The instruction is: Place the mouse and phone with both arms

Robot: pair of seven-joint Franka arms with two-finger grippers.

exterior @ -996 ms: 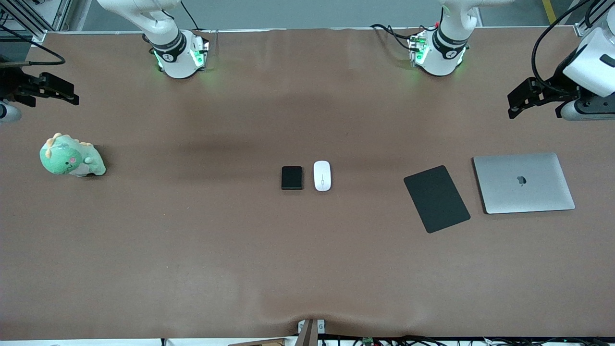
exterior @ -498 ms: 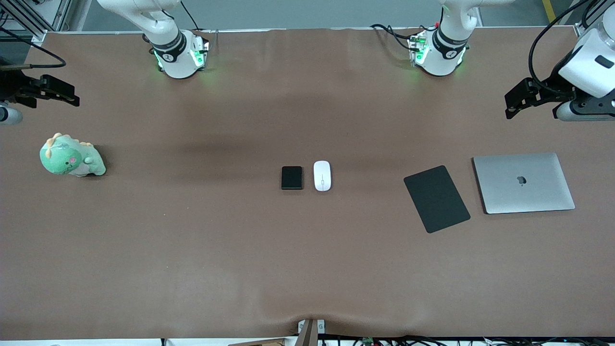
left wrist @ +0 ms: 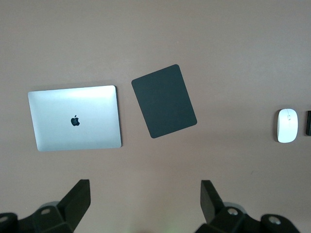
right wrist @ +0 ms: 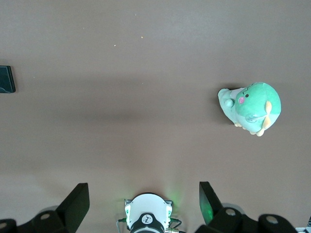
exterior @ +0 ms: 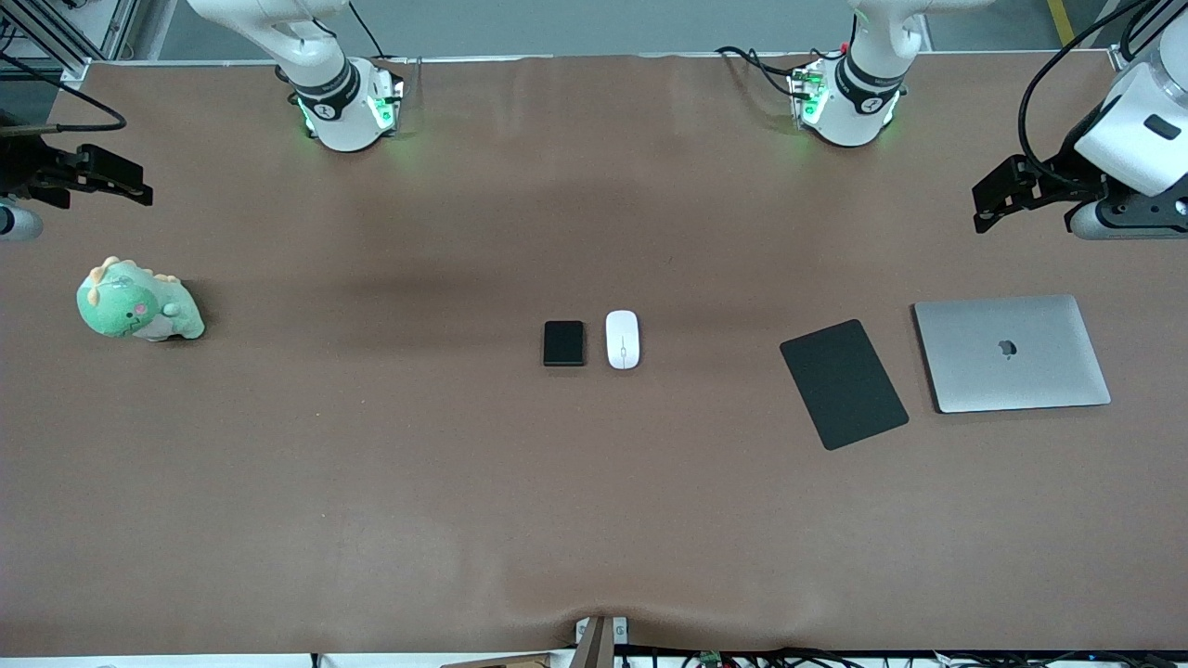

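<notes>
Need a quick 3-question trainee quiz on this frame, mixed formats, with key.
1. True or false: the mouse lies on the black mat.
2. Which lies nearest the laptop? A) phone B) mat C) dinosaur toy
3. Fill in: the left gripper and right gripper are both ____ and hold nothing.

Key:
1. False. The mouse lies on the bare table beside the phone, apart from the mat.
2. B.
3. Open. The left gripper is up near the left arm's end of the table, the right gripper near the right arm's end.
</notes>
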